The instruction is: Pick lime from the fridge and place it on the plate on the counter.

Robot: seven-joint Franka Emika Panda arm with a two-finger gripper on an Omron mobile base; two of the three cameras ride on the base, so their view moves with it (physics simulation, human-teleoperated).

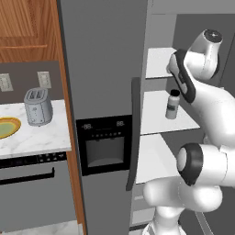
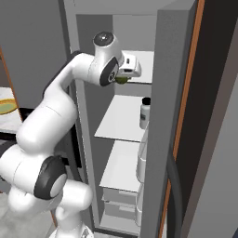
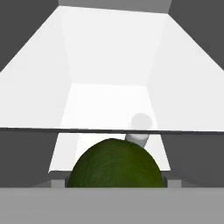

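Lime (image 3: 114, 164): held between the fingers (image 2: 123, 79), above the upper fridge shelf (image 2: 142, 60).
Next: back straight out, clear bottle (image 2: 145, 113), toward plate (image 1: 7, 127).

Both base views flank the open fridge (image 1: 105, 69) shelves (hand view looks down closely).

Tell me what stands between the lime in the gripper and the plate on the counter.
The lime sits at the gripper inside the fridge, above an upper shelf. The plate lies on the counter to the left. The fridge's closed left door with its dispenser panel stands between them; the toaster sits beside the plate.
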